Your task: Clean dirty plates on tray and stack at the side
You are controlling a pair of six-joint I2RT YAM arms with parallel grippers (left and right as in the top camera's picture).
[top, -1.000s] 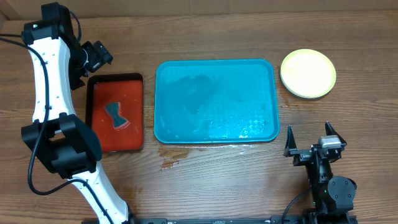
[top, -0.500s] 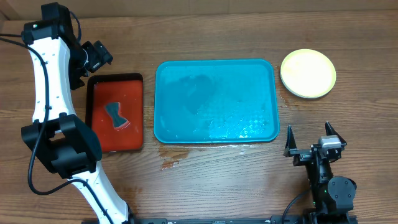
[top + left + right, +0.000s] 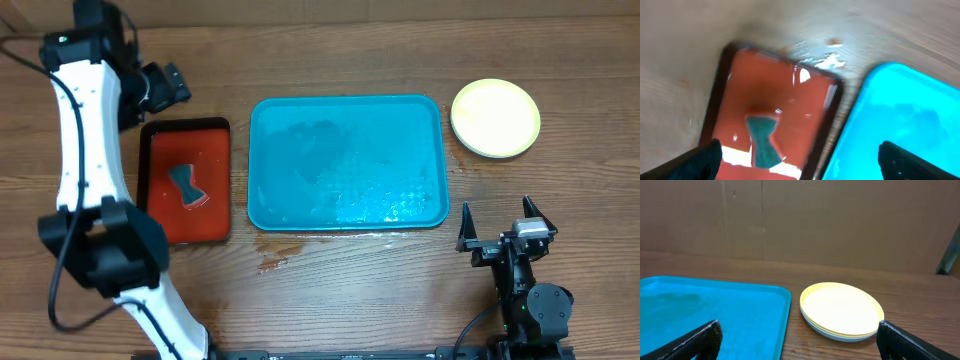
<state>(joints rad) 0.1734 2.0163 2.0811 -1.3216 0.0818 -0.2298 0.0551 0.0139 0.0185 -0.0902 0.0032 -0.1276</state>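
The teal tray (image 3: 346, 162) lies mid-table, wet and holding no plates; it also shows in the left wrist view (image 3: 900, 125) and the right wrist view (image 3: 705, 310). The plates (image 3: 495, 117) are stacked to its right at the far side, a pale yellow-green one on top. The right wrist view shows the stack (image 3: 841, 310) with a light blue rim at the bottom and no smears visible. My left gripper (image 3: 168, 86) hovers open and empty over the far edge of the red tray (image 3: 185, 180). My right gripper (image 3: 497, 218) is open and empty near the front right.
The red tray with a black rim (image 3: 780, 95) holds water and a small teal sponge (image 3: 763, 142). Water drops (image 3: 275, 262) lie on the wood in front of the teal tray. A cardboard wall (image 3: 800, 220) stands behind the table.
My left arm has shifted a little to the right and toward the far side, carrying its gripper along. The right arm, trays and plates have not moved.
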